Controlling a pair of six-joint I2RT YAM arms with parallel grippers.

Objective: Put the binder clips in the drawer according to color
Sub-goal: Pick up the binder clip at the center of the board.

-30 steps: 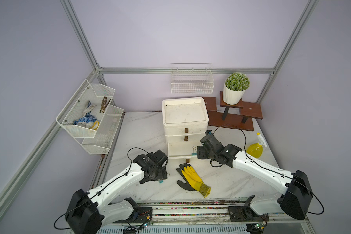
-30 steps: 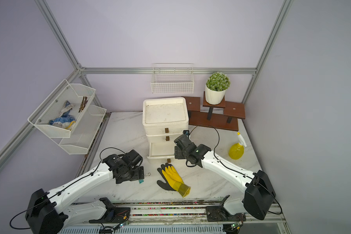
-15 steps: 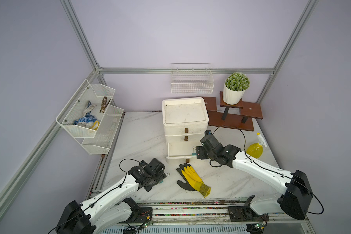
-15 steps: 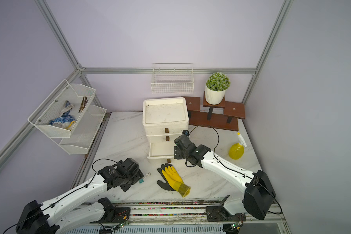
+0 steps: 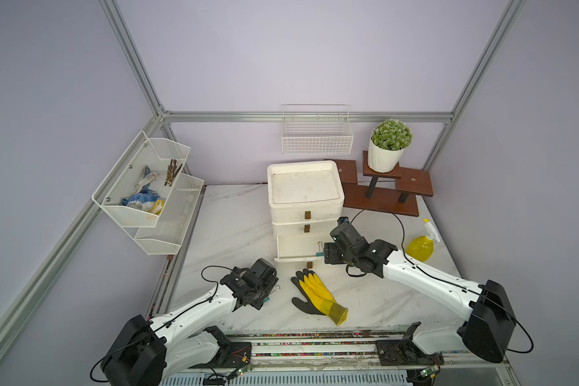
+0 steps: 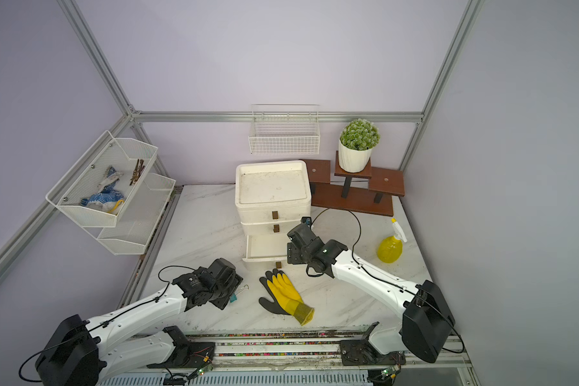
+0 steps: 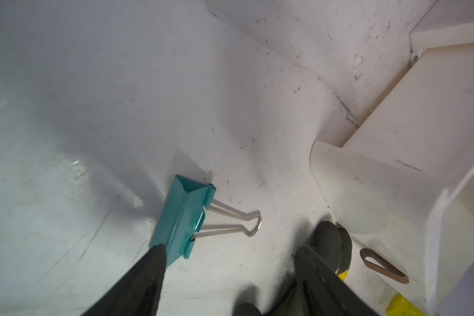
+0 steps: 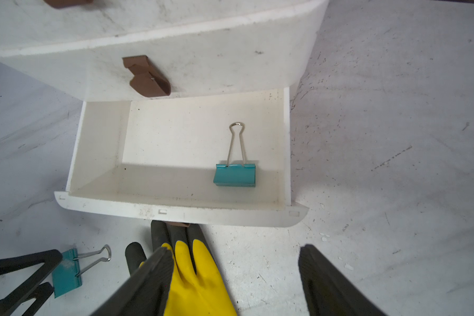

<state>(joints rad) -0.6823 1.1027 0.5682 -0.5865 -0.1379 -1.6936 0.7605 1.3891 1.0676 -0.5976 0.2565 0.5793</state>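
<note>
Though wider before, left pincer [image 7: 231,253] narrower.

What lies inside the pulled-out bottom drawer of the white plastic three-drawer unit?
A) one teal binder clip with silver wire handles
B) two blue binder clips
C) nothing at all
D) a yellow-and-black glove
A: in the right wrist view a single teal binder clip with silver wire handles rests on the floor of the open bottom drawer, and nothing else shows in it.
</note>
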